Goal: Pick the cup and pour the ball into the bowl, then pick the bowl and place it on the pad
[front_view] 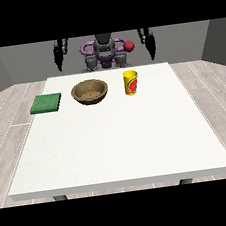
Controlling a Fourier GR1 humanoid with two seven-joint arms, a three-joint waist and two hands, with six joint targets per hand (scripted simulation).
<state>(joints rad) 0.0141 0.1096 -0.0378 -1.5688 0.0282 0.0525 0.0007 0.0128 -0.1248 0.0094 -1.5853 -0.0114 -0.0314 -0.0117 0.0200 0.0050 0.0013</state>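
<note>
- So far nothing is held: the hand at the view's left [58,58] and the hand at the view's right [151,45] both hang beside the robot's body, behind the table's far edge, and whether their fingers are apart or together cannot be told.
- The yellow cup [131,82] stands upright on the white table [118,139], just right of the wooden bowl [89,92]; the red ball is visible behind the table's far edge.
- It looks light, stiff and smooth-sided, so likely easy to tip; its mid-wall seems the best place to take hold.
- The bowl looks rigid and shallow; its rim would suit a grasp.
- The green pad [46,103] lies flat left of the bowl, apart from it.
- Nothing stands between cup, bowl and pad.
</note>
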